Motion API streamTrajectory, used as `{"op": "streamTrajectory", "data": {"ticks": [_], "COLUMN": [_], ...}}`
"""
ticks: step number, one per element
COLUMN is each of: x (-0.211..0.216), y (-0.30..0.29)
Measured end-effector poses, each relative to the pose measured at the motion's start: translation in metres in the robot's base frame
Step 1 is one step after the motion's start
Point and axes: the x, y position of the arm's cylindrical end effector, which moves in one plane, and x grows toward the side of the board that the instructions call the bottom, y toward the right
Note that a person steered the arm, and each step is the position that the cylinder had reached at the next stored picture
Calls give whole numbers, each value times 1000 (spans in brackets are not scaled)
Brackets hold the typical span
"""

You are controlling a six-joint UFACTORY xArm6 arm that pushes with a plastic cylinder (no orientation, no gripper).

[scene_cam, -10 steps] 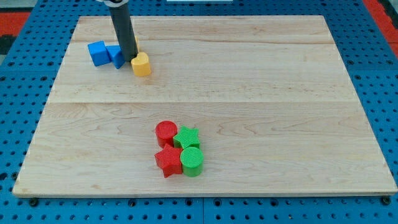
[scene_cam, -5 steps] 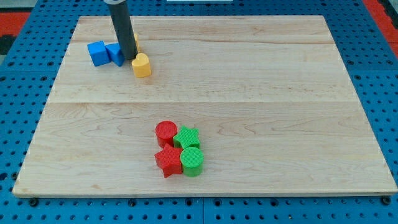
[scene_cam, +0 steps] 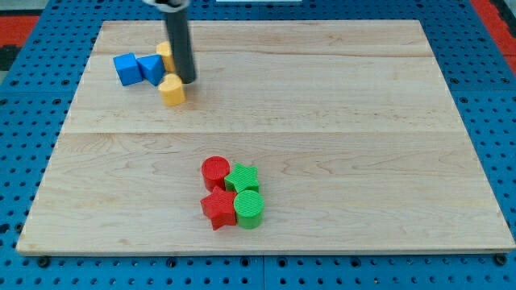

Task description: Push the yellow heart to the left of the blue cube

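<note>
My tip [scene_cam: 187,81] touches down on the wooden counter [scene_cam: 339,121], which rests on a blue pegboard [scene_cam: 24,121]; there are no jaws, only the dark rod [scene_cam: 180,44] rising straight to the view's top. The yellow heart [scene_cam: 172,90] sits just left and below my tip, touching or nearly so. The blue cube [scene_cam: 126,68] lies farther left, beside a second blue block [scene_cam: 151,69]. Another yellow block [scene_cam: 164,53] peeks behind the rod.

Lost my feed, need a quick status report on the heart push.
My tip at yellow heart's upper right. Heart right of blue cube. Second blue block and another yellow block between.
</note>
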Motion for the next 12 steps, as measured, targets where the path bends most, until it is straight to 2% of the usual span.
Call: {"op": "streamTrajectory", "data": {"ticks": [1, 3, 4, 6, 7, 9, 12], "x": [2, 10, 27, 29, 39, 44, 42], "y": [-9, 104, 96, 12, 31, -29, -67]}}
